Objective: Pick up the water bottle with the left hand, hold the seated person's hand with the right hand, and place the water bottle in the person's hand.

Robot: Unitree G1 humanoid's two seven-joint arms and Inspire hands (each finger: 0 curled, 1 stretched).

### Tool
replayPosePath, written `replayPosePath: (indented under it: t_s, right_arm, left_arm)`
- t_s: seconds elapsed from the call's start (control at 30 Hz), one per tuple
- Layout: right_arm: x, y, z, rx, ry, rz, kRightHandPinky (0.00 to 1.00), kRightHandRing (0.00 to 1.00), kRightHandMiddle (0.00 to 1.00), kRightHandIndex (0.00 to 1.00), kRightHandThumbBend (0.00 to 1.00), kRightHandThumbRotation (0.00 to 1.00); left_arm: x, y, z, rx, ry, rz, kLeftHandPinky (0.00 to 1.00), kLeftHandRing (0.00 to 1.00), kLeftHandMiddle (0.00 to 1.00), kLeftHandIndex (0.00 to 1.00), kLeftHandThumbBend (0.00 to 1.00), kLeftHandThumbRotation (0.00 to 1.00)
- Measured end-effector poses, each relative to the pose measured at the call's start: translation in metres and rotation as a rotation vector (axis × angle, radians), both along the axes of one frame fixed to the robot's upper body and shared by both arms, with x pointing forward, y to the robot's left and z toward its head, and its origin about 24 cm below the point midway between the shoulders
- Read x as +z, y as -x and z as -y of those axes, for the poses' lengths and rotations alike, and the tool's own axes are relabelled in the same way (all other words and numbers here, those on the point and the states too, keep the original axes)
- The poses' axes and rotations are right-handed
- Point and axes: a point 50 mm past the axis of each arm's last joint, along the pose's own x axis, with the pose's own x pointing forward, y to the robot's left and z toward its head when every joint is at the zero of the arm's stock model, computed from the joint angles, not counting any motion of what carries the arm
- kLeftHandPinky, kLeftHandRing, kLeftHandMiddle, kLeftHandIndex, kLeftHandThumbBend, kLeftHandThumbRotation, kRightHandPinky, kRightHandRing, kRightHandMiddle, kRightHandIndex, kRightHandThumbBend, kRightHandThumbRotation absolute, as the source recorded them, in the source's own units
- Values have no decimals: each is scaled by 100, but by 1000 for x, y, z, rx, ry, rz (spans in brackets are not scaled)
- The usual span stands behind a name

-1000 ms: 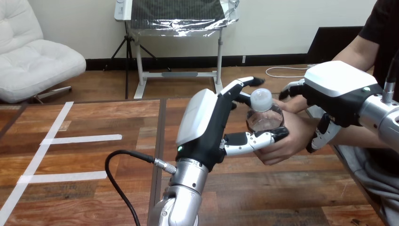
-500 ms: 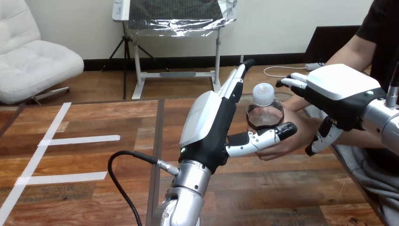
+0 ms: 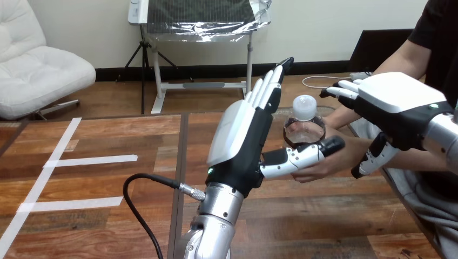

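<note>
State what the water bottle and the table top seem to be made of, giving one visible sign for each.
Water bottle: probably clear, glossy plastic; its wall is see-through with bright glints, and its cap is opaque white. Table top: looks like brown wood planks with a slight sheen; grain and plank seams show.

The left hand (image 3: 240,140) is held nearly level above the wooden table (image 3: 108,189), its fingers straight and pointing away from the camera and its thumb stretched toward the view's right, just below the water bottle (image 3: 304,127). The bottle sits upright in the person's hand (image 3: 329,162), cupped from beneath. The right hand (image 3: 397,105) lies over the person's forearm with fingers extended and thumb hanging down in front of it.
</note>
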Motion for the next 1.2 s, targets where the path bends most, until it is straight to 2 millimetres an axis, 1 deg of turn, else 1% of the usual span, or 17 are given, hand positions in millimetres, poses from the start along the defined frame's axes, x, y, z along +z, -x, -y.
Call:
replayPosePath:
  t_s: [0.13,0.43,0.63,0.83,0.9,1.03,1.2]
  right_arm:
    - [4,5,0,-1,-23,4,92,98,97,94,82,2]
    - [11,16,0,-8,-67,29,90,96,96,92,80,1]
    - [16,26,2,-18,-107,54,88,96,96,91,75,2]
    - [21,39,4,-13,-182,118,82,91,91,87,73,1]
    - [22,44,4,-10,-220,153,80,90,92,87,69,2]
    - [23,55,4,-14,-297,210,75,87,90,86,66,1]
    - [20,68,0,13,-376,309,71,84,87,83,55,6]
  left_arm:
    - [1,1,0,0,18,8,76,89,92,89,68,61]
    - [3,2,-1,-6,43,30,75,87,90,88,63,62]
    - [2,4,-1,-10,61,35,75,86,89,87,60,64]
    - [-1,10,-4,-6,92,18,76,85,88,87,56,65]
    - [-2,12,-5,-6,108,12,76,84,87,86,53,66]
    - [-4,18,-7,-5,138,6,75,83,86,85,51,65]
    - [-7,28,-10,6,182,22,72,80,83,83,47,63]
